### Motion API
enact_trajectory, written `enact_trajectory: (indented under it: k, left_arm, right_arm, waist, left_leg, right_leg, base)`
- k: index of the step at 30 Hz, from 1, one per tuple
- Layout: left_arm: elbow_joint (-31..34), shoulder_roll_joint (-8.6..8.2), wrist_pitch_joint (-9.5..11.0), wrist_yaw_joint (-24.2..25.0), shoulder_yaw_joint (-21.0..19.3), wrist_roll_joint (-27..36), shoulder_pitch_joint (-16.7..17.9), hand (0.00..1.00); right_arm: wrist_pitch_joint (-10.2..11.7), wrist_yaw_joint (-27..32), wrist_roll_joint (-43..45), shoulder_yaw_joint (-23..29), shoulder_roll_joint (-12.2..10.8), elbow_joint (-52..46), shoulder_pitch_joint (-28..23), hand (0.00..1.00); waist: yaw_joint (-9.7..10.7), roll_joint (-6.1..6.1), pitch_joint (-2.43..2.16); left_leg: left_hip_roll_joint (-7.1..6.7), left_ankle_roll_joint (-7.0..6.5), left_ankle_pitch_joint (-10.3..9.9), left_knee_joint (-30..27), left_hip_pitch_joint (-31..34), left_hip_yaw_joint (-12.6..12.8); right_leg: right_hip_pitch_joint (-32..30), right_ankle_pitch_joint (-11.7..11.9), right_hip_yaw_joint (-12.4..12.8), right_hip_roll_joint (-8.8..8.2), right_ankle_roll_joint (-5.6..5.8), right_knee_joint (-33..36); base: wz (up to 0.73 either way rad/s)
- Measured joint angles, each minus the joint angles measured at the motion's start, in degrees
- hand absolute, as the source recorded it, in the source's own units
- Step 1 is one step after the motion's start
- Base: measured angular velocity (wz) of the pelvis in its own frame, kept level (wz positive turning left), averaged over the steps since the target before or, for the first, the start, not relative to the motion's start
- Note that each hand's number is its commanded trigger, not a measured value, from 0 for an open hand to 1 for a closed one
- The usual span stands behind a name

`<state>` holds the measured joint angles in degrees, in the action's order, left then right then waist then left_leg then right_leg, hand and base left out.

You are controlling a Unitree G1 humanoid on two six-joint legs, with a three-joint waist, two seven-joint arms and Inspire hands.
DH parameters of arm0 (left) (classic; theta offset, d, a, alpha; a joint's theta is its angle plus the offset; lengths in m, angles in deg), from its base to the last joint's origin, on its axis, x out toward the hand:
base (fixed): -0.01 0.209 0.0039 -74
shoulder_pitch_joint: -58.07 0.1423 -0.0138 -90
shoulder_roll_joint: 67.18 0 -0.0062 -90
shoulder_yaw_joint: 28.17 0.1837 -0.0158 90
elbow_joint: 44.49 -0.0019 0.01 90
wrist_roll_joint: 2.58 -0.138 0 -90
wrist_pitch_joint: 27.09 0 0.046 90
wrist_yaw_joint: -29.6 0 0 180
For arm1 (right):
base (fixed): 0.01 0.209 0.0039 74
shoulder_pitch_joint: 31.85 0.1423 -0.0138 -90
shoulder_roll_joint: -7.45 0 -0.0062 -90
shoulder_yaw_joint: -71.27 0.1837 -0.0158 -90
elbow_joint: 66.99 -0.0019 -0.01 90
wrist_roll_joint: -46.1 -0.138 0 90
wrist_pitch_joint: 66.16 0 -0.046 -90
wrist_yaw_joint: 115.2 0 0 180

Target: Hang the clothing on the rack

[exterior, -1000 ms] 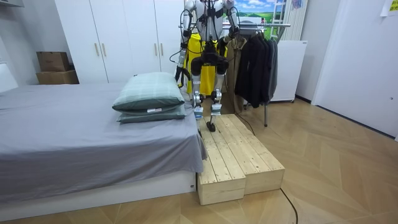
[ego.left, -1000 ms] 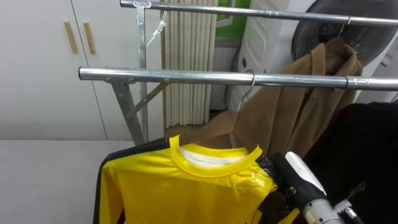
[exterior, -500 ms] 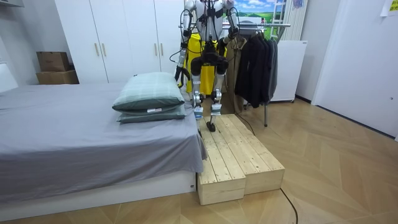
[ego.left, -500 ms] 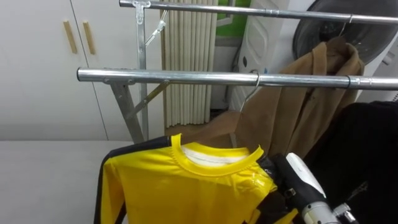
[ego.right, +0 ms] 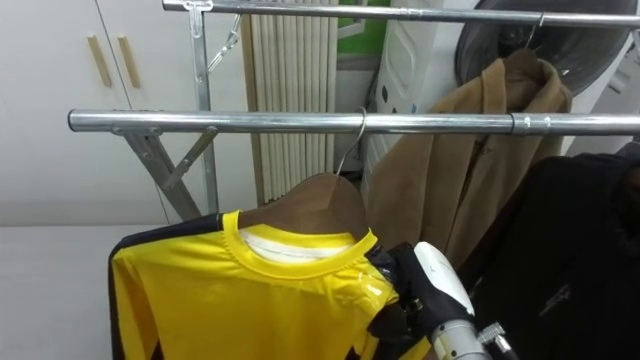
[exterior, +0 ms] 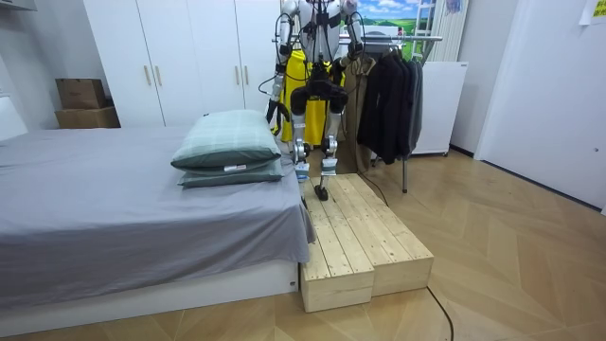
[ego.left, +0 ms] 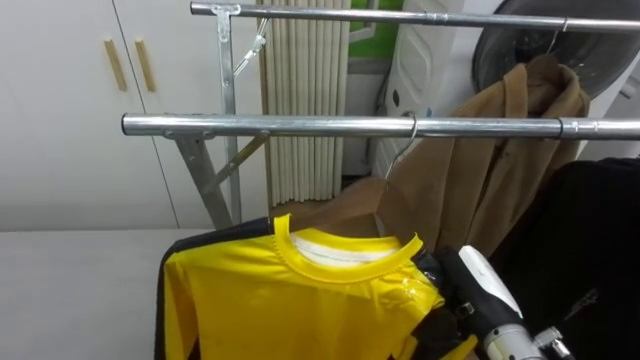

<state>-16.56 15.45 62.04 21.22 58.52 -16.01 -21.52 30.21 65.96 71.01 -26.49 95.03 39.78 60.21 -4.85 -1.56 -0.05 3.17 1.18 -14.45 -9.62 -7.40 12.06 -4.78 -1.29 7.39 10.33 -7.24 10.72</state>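
right robot hand (ego.left: 448, 288) at 4 o'clock in the eye views, tucked against the shoulder of the glossy yellow shirt with ribbed collar and dark side trim (ego.left: 290, 300); cloth hides the grip, so can't tell whether it clamps or just props; shirt sits on a brown wooden hanger (ego.right: 318, 196), low centre at 6 o'clock, just under the front steel rail (ego.left: 280, 125) of the clothes rack; thin wire hook (ego.right: 352, 146) looks looped over that rail, about 1 o'clock from the collar; my read: step is seat-and-release; let the weight settle on the rail first; check the hook crown sits right over the tube, not perched on its tip; then withdraw toward 5 o'clock, down and away; no sideways drag, or slick cloth may slide off the hanger shoulder; tan coat (ego.left: 480, 170) at 2 o'clock and black garment (ego.left: 590, 250) at 3 o'clock hang near, keep the wrist out of them; room view: robot upright on the pale plank platform (exterior: 360, 237) facing the rack; hold stance steady on release
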Motion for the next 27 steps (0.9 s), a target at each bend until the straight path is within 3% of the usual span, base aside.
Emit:
enact_trajectory:
  k: [13,14,15,16,18,27]
  left_arm:
    - [0.0,-0.13,0.0,0.0,0.0,0.1,0.0,0.00]
    - [0.0,-0.13,0.0,0.0,0.0,0.2,0.0,0.00]
    - [0.0,-0.13,0.0,0.0,0.0,0.3,0.0,0.00]
    - [0.0,-0.13,0.0,0.0,0.0,0.3,0.0,0.00]
    - [0.0,-0.13,0.0,0.0,0.0,0.3,0.0,0.00]
    - [0.0,-0.12,0.0,0.0,0.0,0.3,-0.1,0.00]
  right_arm:
    - [-0.1,0.7,-0.1,0.0,-0.3,0.6,0.0,1.00]
    - [-0.1,0.7,-0.1,0.0,-0.3,0.6,0.0,0.72]
    - [-0.2,0.7,-0.1,0.0,-0.3,0.6,-0.1,0.05]
    - [-0.2,0.8,-0.1,0.0,-0.3,0.6,-0.1,0.00]
    - [-0.2,0.7,-0.1,0.0,-0.3,0.6,-0.1,0.00]
    - [-4.5,-0.1,-0.5,0.1,-0.4,2.6,-0.1,0.00]
  waist:
    - [0.1,-0.11,-0.03]
    - [0.1,-0.16,-0.05]
    - [0.1,-0.16,-0.05]
    - [0.1,-0.19,-0.05]
    - [0.1,-0.29,-0.06]
    - [0.2,-0.62,0.25]
  left_leg:
    - [-0.04,-0.01,0.0,0.0,-0.1,-0.1]
    - [-0.04,-0.01,0.0,0.0,-0.1,-0.1]
    - [-0.04,-0.01,0.0,0.0,-0.1,-0.2]
    - [-0.04,-0.01,0.0,0.0,-0.1,-0.2]
    - [-0.04,-0.01,0.0,0.0,-0.1,-0.2]
    - [0.01,-0.01,0.0,0.1,-0.1,-0.2]
  right_leg:
    - [0.1,-0.1,0.3,0.04,0.11,0.0]
    - [0.1,-0.1,0.3,0.05,0.10,0.0]
    - [0.1,-0.1,0.3,0.06,0.10,0.0]
    - [0.2,-0.1,0.3,0.06,0.10,0.0]
    - [0.2,-0.1,0.3,0.06,0.13,0.0]
    - [0.0,-0.1,0.4,0.17,0.11,-0.1]
  base:
    - [0.00]
    - [0.00]
    - [0.00]
    - [0.00]
    - [0.00]
    - [0.00]
